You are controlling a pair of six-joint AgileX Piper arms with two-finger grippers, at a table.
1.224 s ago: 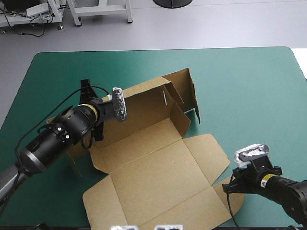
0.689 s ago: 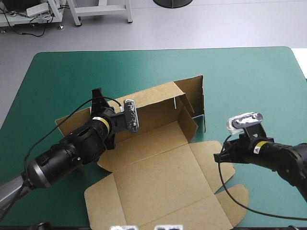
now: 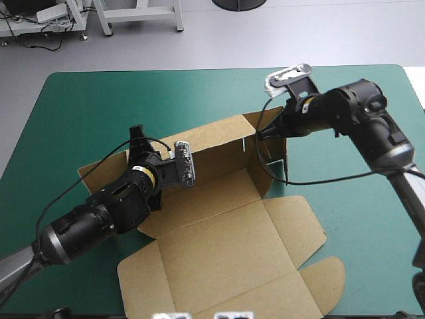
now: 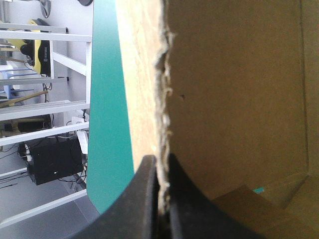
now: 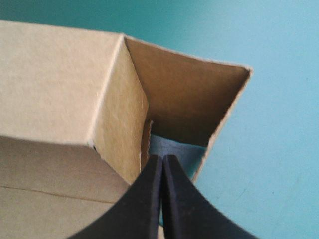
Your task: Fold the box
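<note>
left gripper (image 4: pixel 160 172) clamps a raised wall of the brown box (image 3: pixel 219 246); right gripper (image 5: pixel 162 167), pressed together and empty, has the box's corner just ahead.

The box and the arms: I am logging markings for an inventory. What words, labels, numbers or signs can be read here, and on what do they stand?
box: plain brown board, with no print, label or number on any face that shows in the three views.
left wrist band: a yellow ring; any print on it is too small to read.
right wrist band: a yellow ring; likewise too small to read.
Nothing here can be quoted.
</note>
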